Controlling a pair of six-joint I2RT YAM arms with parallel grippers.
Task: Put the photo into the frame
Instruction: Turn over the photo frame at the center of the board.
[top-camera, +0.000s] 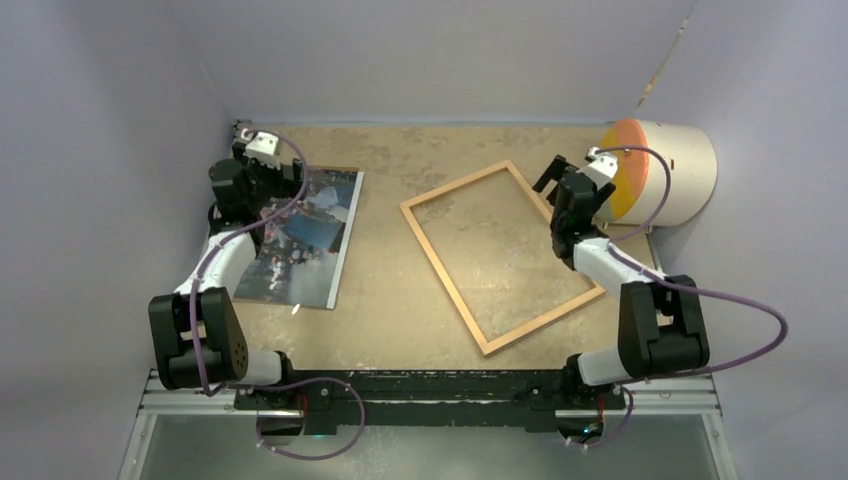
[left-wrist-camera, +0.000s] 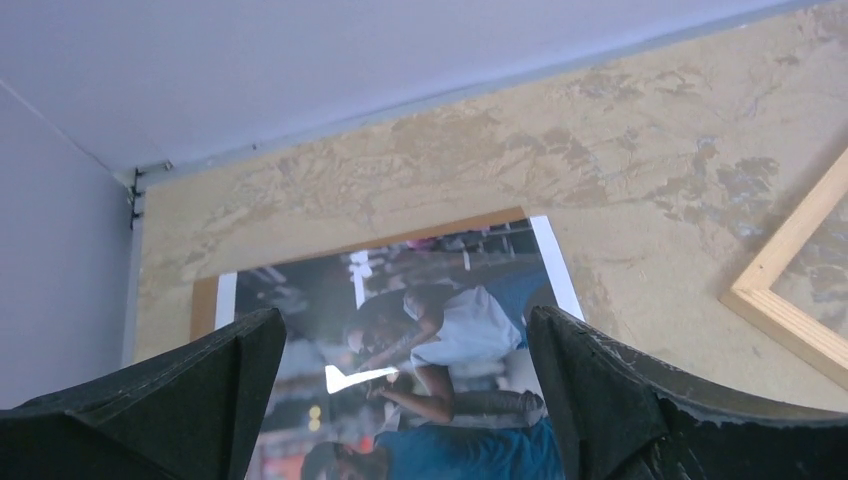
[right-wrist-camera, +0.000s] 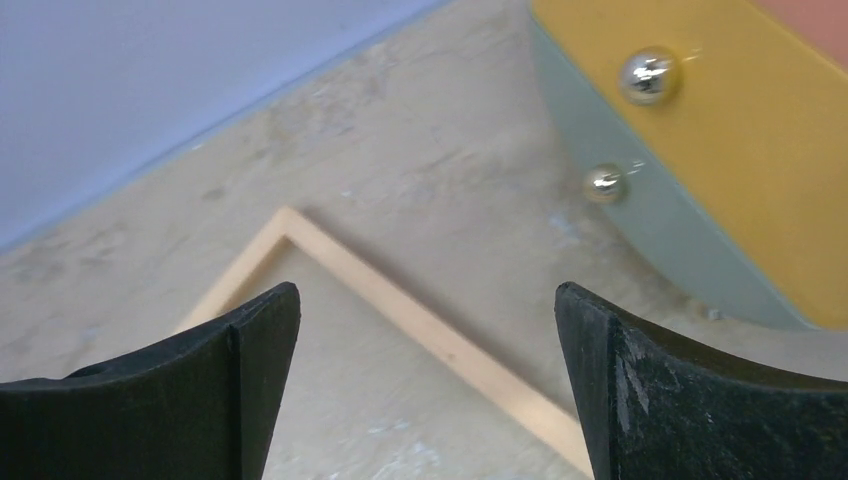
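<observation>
The photo (top-camera: 300, 235), a glossy print of people in blue, white and dark tones, lies flat at the left of the table. My left gripper (top-camera: 285, 178) hovers open over its far end. In the left wrist view the photo (left-wrist-camera: 470, 330) shows between the wide-apart fingers of the left gripper (left-wrist-camera: 405, 314), which hold nothing. The frame (top-camera: 445, 280), thin light wooden strips, lies tilted in the table's middle. My right gripper (top-camera: 557, 178) is open above the frame's far right side. The right wrist view has a frame (right-wrist-camera: 440, 340) strip and corner below the empty right gripper (right-wrist-camera: 428, 290).
A brown backing board (left-wrist-camera: 205, 300) peeks out from under the photo's far edge. A white cylinder with an orange-yellow face (top-camera: 660, 170) lies at the back right, close to my right gripper. Purple-grey walls enclose the table on three sides.
</observation>
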